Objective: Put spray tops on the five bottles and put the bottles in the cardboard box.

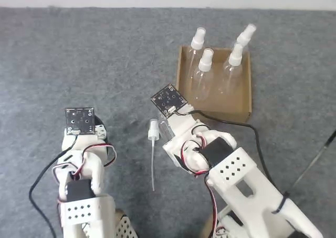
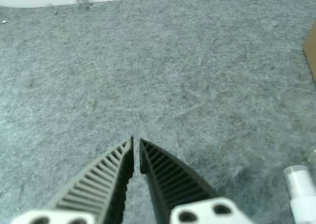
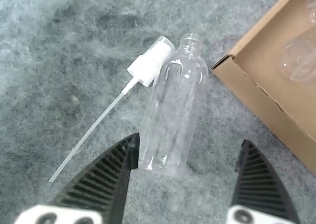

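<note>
Our left hand (image 2: pixel 137 141) is closed and empty over the grey felt surface (image 2: pixel 148 61); our right hand (image 3: pixel 190 144) is wide open, its jaws either side of the base of a clear plastic bottle (image 3: pixel 175 105) lying uncapped; just beside its neck lies a white spray top with a long thin tube (image 3: pixel 148 66); beyond, the shallow brown cardboard box (image 1: pixel 181 75) holds four clear bottles (image 1: pixel 202 80), each wearing a white spray top.

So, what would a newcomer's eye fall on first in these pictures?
Most likely the cardboard box at the far side, holding four capped bottles. Next, the fifth bottle lying uncapped on the grey felt beside its loose spray top, with the right gripper open over it.
</note>
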